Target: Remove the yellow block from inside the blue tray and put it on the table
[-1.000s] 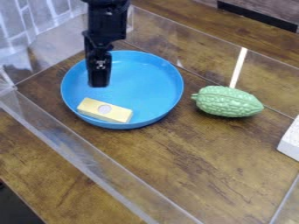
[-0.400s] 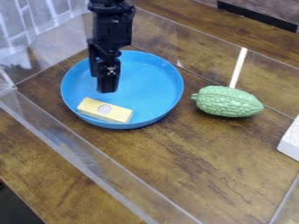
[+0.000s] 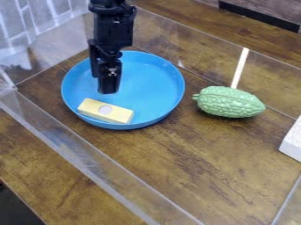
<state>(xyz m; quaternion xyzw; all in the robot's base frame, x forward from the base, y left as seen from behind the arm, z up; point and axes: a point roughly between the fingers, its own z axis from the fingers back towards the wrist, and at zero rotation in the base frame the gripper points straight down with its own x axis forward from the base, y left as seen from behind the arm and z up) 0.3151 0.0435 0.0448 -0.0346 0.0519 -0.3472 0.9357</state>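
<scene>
Over blue tray (image 3: 159, 105): hand (image 3: 107, 86) vertical, open, above yellow block (image 3: 105, 110).

1 blue tray (image 3: 153, 105), 1 yellow block (image 3: 105, 110) in it, 1 green gourd (image 3: 231, 101) at right, 1 gripper (image 3: 107, 83) upper left, 1 table (image 3: 177, 167).

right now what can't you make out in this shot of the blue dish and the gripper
- Black gripper: seen from one camera only; its dark fingers merge, so the gap between them is unreadable.
- Round blue plastic tray: part of its floor is hidden behind the gripper.
- White object: cut off by the right edge.
- Flat yellow block: its pale round mark is too small to read.
</scene>
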